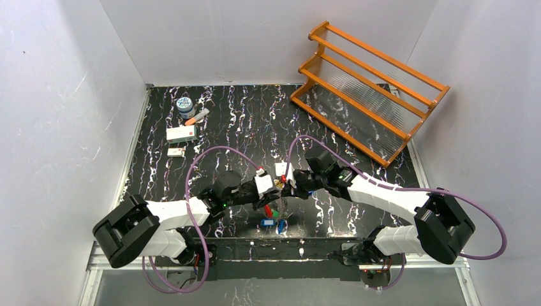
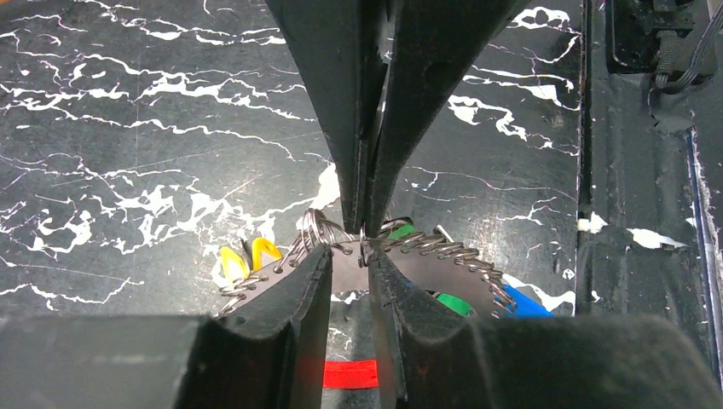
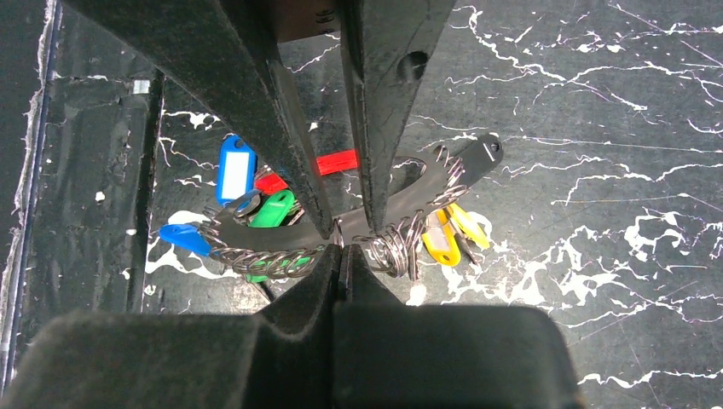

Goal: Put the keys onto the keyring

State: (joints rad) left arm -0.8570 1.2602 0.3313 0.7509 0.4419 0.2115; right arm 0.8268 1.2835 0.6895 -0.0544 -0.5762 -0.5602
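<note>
The left end effector (image 2: 349, 256) is sitting narrowed, its fingers (image 2: 311, 281) a little apart with the keyring's dark curved band crossing the gap. I cannot tell whether it is actually clamping that band.

The keyring (image 3: 418, 189) is hanging between the two arms near the front of the surface (image 3: 597, 102). Coiled silver loops are crowding along its band, and coloured tags (image 3: 439, 247) are dangling beneath.

The right end effector (image 3: 341, 254) is pinching fully together on a thin wire loop (image 2: 362, 234) at the band's middle, almost tip to tip with the left fingers.

The main risk, as I judge it, is the two arms pulling against each other. If one is drawing away while the other is gripping, the slim wire could be slipping out of the right pinch or bending. If the left hold is looser than it looks, the whole bunch could be dropping to the surface. With the tips working this close together, a small misalignment could be knocking fingers together. The tangled loops could also be snagging, so the wrong coil is being opened.
</note>
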